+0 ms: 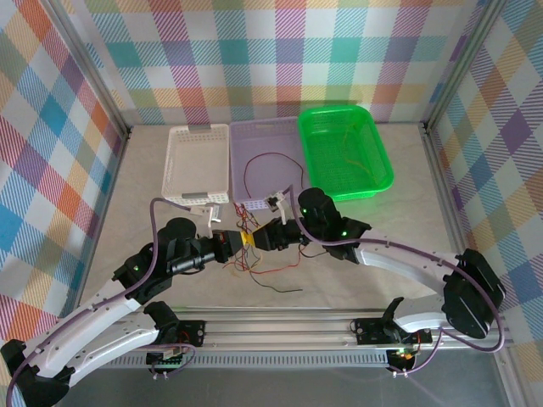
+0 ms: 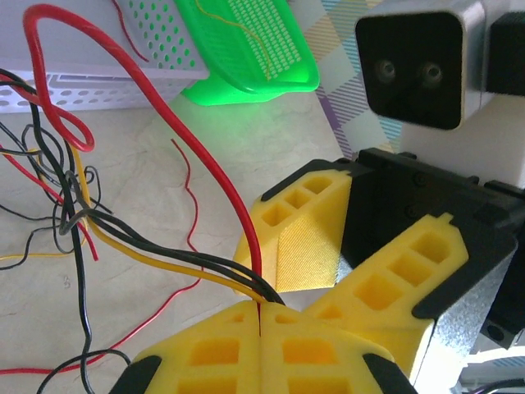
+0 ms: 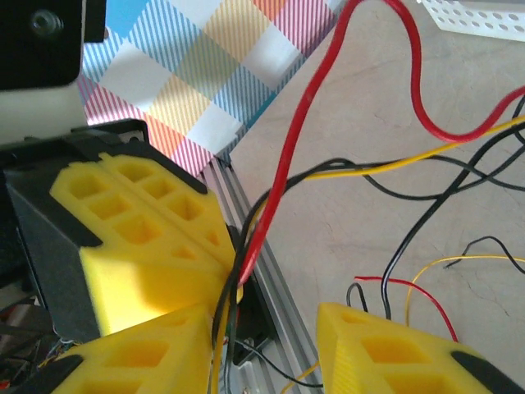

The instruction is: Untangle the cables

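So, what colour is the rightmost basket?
The basket is bright green, clearest in the top external view.

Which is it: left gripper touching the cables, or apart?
Touching. The left wrist view shows the left gripper shut on the cables, pinching them with no gap.

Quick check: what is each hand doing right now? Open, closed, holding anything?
Left hand: closed, pinching the thin red, black and yellow cables.
Right hand: open, the cables passing between its fingers, not gripped.
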